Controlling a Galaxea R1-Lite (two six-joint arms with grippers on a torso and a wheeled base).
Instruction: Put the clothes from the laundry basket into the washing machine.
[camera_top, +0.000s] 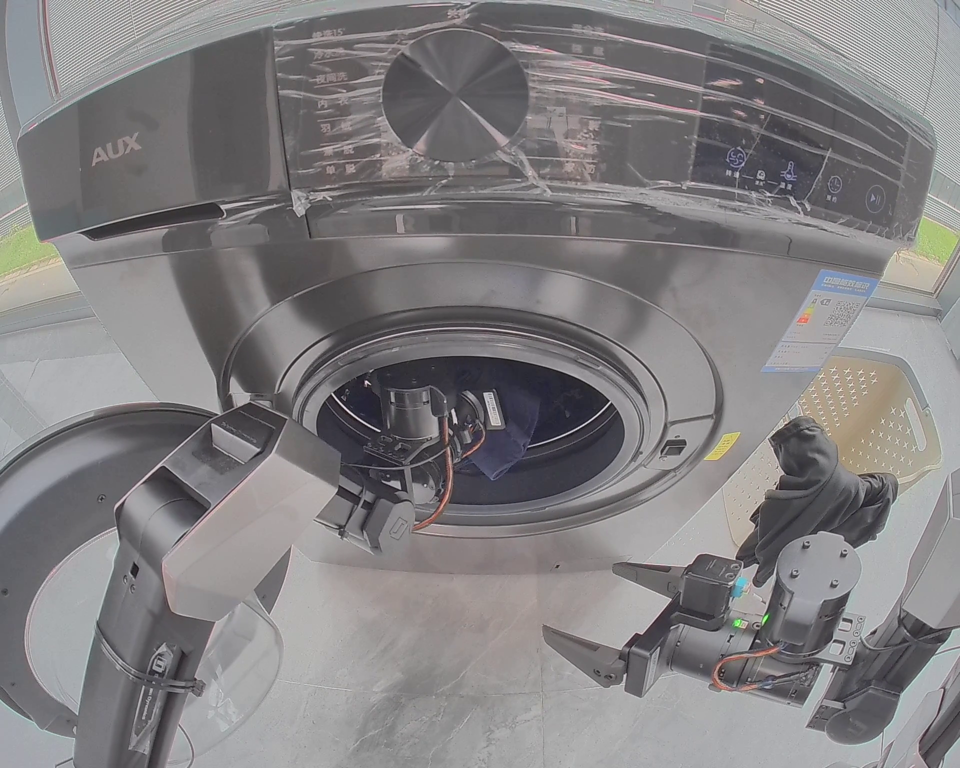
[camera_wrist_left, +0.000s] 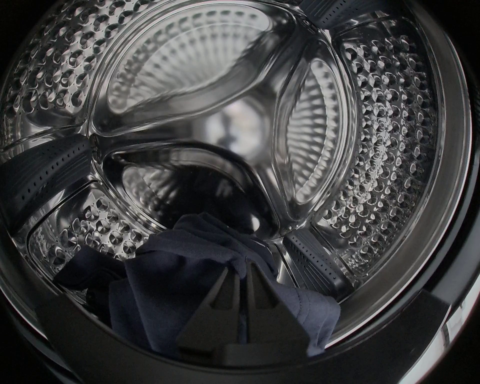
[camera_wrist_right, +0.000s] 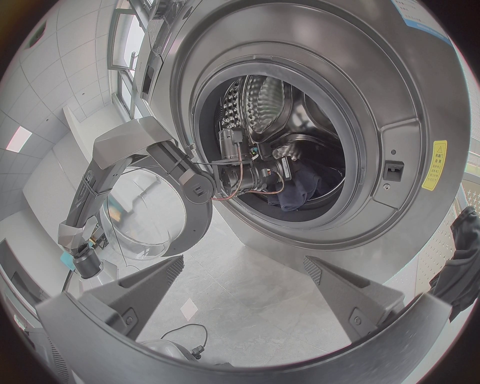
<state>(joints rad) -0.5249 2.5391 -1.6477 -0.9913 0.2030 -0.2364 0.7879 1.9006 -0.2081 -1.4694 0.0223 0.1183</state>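
The washing machine stands with its round opening uncovered. My left gripper is inside the drum, shut on a navy garment that sags onto the drum's front lip. Over the rim of the beige laundry basket, to the machine's right, hangs a black garment, also at the frame edge in the right wrist view. My right gripper hovers open and empty above the floor, in front of the machine and left of the basket; its fingers point at the opening.
The machine's glass door is swung wide open to the left, beside my left arm. Grey tiled floor lies between the machine and my right gripper. A thin cable lies on the floor.
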